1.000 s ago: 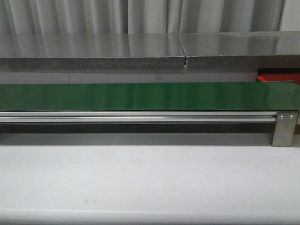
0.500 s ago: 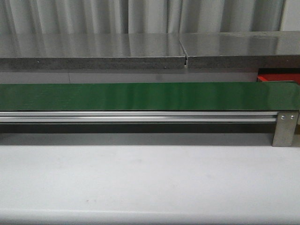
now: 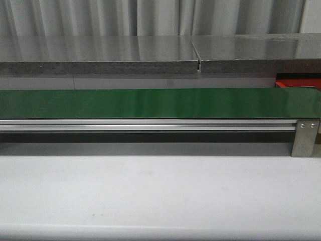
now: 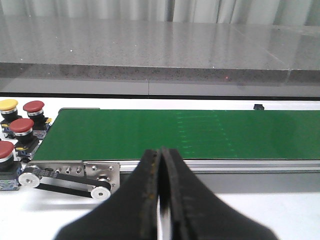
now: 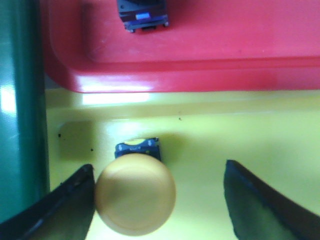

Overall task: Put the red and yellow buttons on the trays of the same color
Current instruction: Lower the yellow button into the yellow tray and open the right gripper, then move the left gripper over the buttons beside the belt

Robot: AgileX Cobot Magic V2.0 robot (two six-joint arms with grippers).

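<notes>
- No writing is legible anywhere.
- Right gripper (image 5: 156, 200) spread wide; yellow button (image 5: 135, 201) sits between its fingers, in the yellow tray (image 5: 260, 130), beside the red tray (image 5: 225, 55).
- Left gripper (image 4: 161, 200) clenched, empty; red buttons (image 4: 22, 126) beside the green belt (image 4: 200, 134).

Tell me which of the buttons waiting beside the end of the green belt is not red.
The yellow button, in the same row as one red button; all the other waiting buttons have red caps.

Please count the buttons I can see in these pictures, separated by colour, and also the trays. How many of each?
Red buttons: 3
Yellow buttons: 2, one beside the belt, one in the yellow tray
Trays: 2, red tray and yellow tray
Total: 5 buttons, 2 trays. A dark base on the red tray is uncounted; its cap is hidden.
</notes>
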